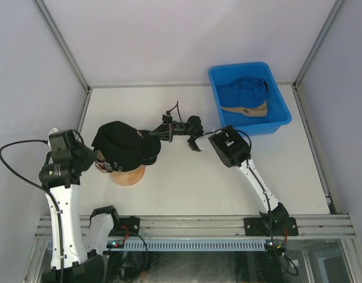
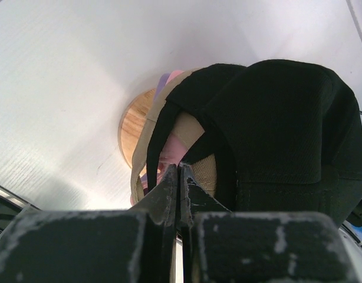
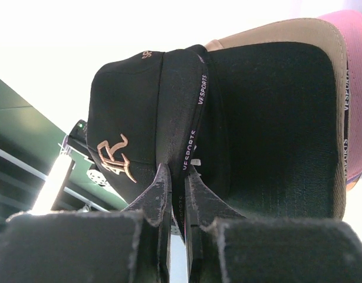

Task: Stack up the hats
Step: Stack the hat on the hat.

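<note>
You are handling soft, light cloth here. The black cap (image 1: 123, 147) is held over the pile on the wooden stand (image 1: 129, 175), above another black cap, a tan cap (image 2: 198, 132), a pink cap (image 2: 176, 152) and a sliver of lavender cap (image 2: 163, 82). Only the brims have any stiffness. The right jaws are clamped on the black cap's edge near its brim, on the side of the stand toward the blue bin (image 1: 275, 121); the right wrist view shows a fold of black fabric running between them. The left jaws are pressed together at the back of the pile, on the stand's opposite side. Whether they pinch a strap or only rest against the cloth I cannot tell, because the fingers hide the contact. Expect the crown to collapse and wrinkle if you pull on it. Expect the lower caps to drag along too, since cloth on cloth tends to cling. Take hold at the brim or the stitched rim band, where the fabric is doubled and firm, not at the loose crown panels. A blue cap (image 1: 243, 91) and a beige cap (image 1: 246, 110) lie in the bin, well apart from the stand across the counter (image 1: 193, 183). Nothing looks fragile, so a firm pinch should do no harm.
</note>
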### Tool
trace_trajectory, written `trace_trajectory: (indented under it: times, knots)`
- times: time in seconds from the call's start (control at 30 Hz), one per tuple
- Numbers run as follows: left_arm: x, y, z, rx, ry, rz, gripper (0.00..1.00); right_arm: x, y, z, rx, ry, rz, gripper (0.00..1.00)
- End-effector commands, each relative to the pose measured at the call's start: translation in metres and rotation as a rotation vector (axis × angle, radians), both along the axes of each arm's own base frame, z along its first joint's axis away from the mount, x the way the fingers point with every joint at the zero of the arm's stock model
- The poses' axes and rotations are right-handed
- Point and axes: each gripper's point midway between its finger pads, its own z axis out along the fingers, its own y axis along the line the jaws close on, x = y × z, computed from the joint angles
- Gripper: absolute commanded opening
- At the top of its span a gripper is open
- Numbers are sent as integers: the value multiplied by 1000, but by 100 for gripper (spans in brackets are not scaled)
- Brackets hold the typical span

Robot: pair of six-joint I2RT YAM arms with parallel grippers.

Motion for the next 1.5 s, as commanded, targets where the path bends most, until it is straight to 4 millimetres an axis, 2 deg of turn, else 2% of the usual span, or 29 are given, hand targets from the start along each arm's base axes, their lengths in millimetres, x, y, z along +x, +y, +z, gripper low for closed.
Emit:
trace_trajectory:
  times: [0.0, 0.43, 0.87, 1.1, 1.47]
  knots:
    - [-17, 3, -11, 26, 56, 10, 0, -10, -6, -13, -70, 79, 56, 0]
    - [-48, -2, -33, 16, 149, 17, 0, -26, -5, -45, -160, 67, 84, 0]
    - [-63, -9, -66, -19, 261, -3, 0, -41, -1, -76, -275, 50, 106, 0]
    - [-56, -15, -77, -57, 290, -26, 0, -48, -4, -99, -373, 41, 116, 0]
    - [-32, -32, -87, -83, 317, -99, 0, -46, -12, -112, -417, 61, 89, 0]
